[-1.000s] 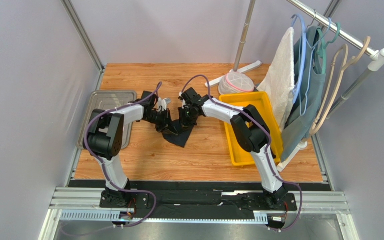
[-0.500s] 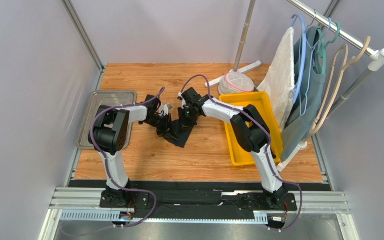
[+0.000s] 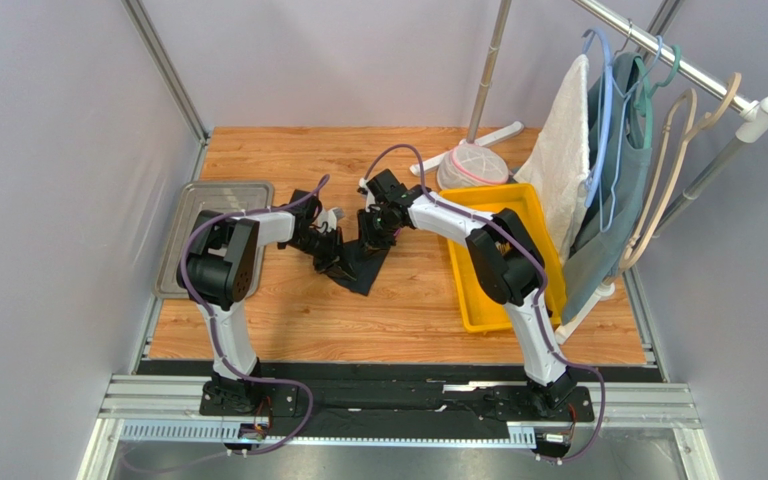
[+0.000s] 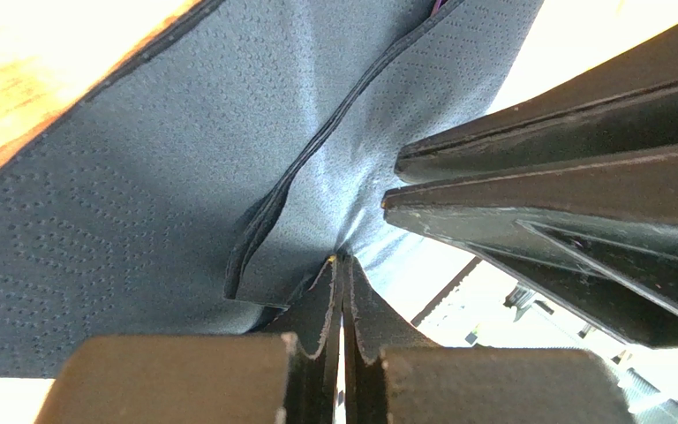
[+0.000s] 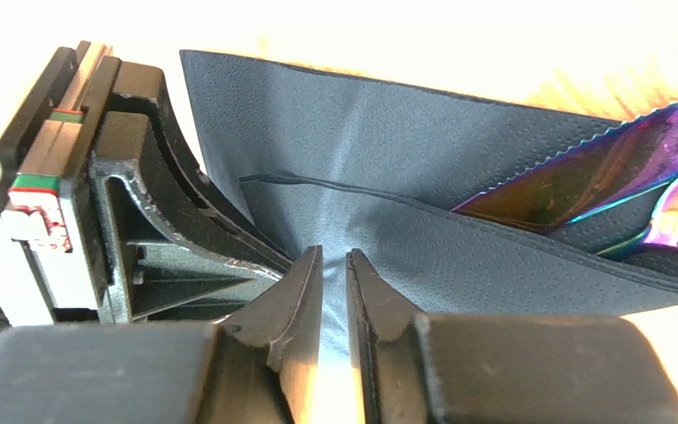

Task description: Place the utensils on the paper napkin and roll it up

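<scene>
napkin job, mid-roll.

- paper napkin (image 3: 365, 274) lies near the centre of the table (image 3: 358, 325). from above it reads as a folded dark wedge, not a flat square.
- utensils (image 5: 581, 177): shiny purple heads show at 3 o'clock in the right wrist view, one with a toothed edge. they sit inside a fold of the napkin, paper under and over them. handles hidden, count uncertain.
- left gripper (image 4: 342, 265) works the napkin's 9 o'clock side. its jaws are pressed together with a pucker of the paper caught at the tips, and creases run into the pinch.
- right gripper (image 5: 334, 256) is at the napkin's 12 o'clock side. its jaws stand a narrow slit apart with light through the gap. the napkin is just at the tips but not plainly nipped.

judgement: placing looks done, and a first fold over the utensils is made. what remains is the rolling proper. the paper is loose and open-edged, no tight bundle yet. thin paper may tear or spring back if the left pinch drags it.
</scene>
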### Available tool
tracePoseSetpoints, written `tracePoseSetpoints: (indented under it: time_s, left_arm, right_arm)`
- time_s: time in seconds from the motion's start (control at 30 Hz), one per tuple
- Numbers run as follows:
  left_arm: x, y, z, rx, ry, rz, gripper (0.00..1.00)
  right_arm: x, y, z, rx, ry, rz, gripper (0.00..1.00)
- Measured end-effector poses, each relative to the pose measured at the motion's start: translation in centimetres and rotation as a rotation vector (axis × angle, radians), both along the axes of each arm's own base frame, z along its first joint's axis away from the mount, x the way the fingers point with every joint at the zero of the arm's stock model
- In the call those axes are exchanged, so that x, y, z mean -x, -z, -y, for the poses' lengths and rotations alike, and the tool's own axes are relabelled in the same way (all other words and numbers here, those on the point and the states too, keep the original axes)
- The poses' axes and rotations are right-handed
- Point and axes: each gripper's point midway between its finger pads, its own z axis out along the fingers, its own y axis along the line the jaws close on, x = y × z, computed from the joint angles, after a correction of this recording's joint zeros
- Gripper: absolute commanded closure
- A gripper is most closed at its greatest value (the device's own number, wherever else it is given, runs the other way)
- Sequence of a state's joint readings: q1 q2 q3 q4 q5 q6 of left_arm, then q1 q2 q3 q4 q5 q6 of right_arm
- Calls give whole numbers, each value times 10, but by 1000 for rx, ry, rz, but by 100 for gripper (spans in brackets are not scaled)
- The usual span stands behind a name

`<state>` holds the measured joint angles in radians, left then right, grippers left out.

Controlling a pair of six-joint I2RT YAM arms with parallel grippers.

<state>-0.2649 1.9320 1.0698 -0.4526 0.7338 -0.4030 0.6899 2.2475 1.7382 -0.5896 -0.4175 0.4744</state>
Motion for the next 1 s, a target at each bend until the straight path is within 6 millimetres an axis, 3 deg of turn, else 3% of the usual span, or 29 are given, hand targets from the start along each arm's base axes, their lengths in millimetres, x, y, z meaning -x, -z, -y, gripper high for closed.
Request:
tracePoseSetpoints:
  time_s: [0.2, 0.27, 0.47, 0.53, 0.67, 0.7, 0.8, 0.83, 1.0]
  left_arm:
    - [0, 0, 0, -1, -3, -2, 100]
    - [0, 0, 0, -2, -3, -1, 96]
    - [6, -8, -4, -2, -7, 70, 56]
    - [8, -22, -7, 4, -11, 122, 49]
    - [-7, -57, -12, 59, -36, 239, 28]
    - [-12, -63, -17, 73, -53, 257, 19]
    - [-23, -74, -37, 88, -109, 283, 11]
    - [-26, -77, -42, 91, -123, 292, 1]
    - [-45, -110, -63, 89, -163, 371, 1]
  right_arm:
    - [5, 8, 1, 2, 0, -31, 86]
    - [7, 13, 0, 1, -4, -42, 87]
    - [12, 16, -4, -34, -51, -46, 91]
    - [15, 17, -7, -54, -83, -46, 91]
    - [20, 17, -10, -90, -157, -37, 92]
    - [22, 17, -10, -100, -181, -34, 92]
    - [27, 17, -11, -123, -243, -28, 92]
    - [29, 17, -11, -128, -265, -27, 92]
    - [34, 17, -8, -146, -356, -37, 92]
